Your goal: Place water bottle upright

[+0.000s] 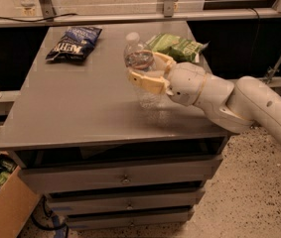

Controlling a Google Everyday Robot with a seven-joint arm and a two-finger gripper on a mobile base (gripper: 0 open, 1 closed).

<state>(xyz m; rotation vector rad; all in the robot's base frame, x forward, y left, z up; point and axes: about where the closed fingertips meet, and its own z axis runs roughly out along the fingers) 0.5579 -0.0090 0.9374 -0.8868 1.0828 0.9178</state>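
Note:
The water bottle [141, 63] is clear ribbed plastic with a white cap. It stands nearly upright, leaning slightly left, with its base at the tabletop near the middle right of the grey table [70, 108]. My gripper [147, 69] reaches in from the right on a white arm. Its cream fingers [145, 82] are shut around the bottle's middle, one in front and one behind.
A dark blue chip bag [74, 42] lies at the table's back left. A green snack bag [175, 45] lies at the back right, just behind my gripper. Drawers sit under the tabletop. A cardboard box [1, 202] stands on the floor at lower left.

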